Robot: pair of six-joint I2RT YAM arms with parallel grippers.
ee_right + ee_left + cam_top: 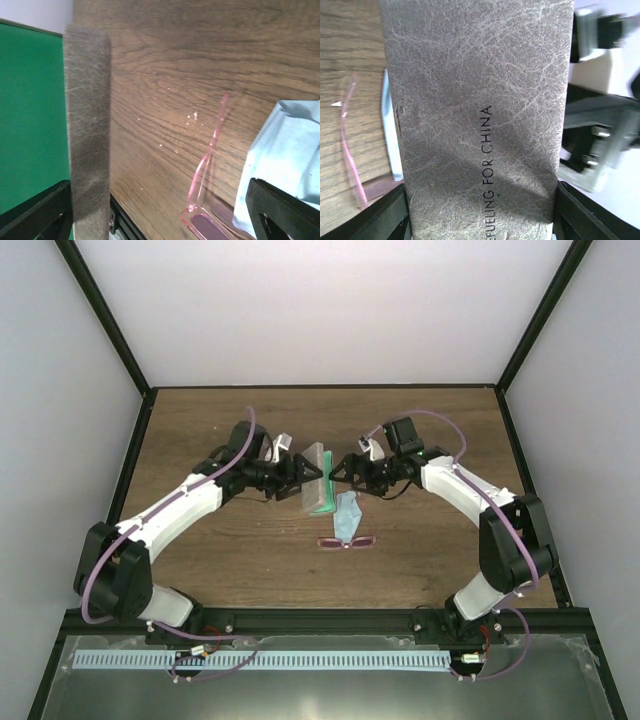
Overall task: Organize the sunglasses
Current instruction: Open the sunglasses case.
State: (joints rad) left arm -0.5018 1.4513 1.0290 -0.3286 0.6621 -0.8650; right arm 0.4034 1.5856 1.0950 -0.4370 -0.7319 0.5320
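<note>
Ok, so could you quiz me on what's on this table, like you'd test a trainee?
1. True or false: the sunglasses already lie inside the case.
2. The case's lining is: A red, B green, C yellow.
3. Which gripper is closed around the case?
Key: 1 false, they lie on the table by the blue cloth. 2 B. 3 the left gripper; the right gripper stands open.

The case (317, 478) is held above the middle of the table (420, 550). The cloth (347, 515) lies just before it, slightly right; the sunglasses (347, 542) lie before the cloth, touching it.
</note>
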